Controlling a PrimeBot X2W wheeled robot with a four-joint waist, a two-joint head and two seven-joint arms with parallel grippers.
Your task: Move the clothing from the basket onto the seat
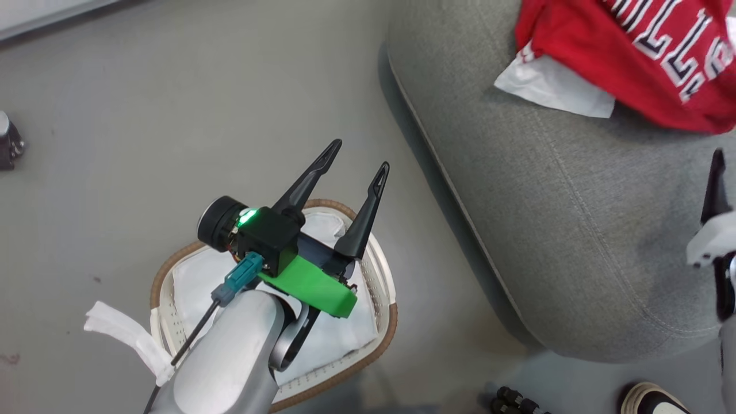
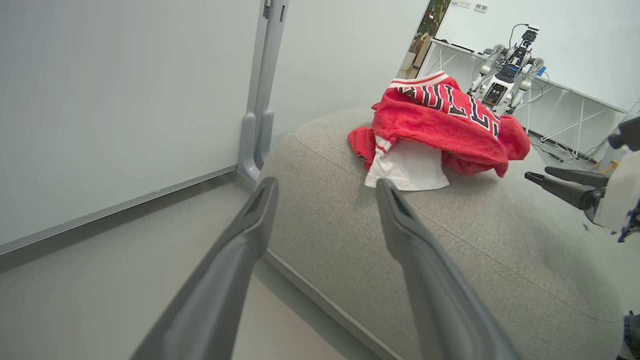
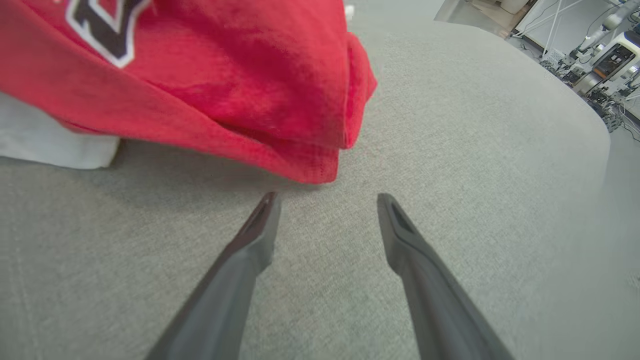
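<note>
Looks like a robotics lab: another robot parked by a long white table, bare grey floor.

We saw a smooth grey floor across the left half of the head view. At the far left edge sat a small dark object, too cut off to identify. At the bottom right was the toe of a white shoe with dark trim, and just left of it some small black knobbed parts. In the left wrist view, a pale wall panel took up the upper left, ending at a grey upright post. In the upper right stood a long white table and, near it, a white two-armed machine with cables. In the right wrist view, similar equipment appeared blurred in the upper right corner.
</note>
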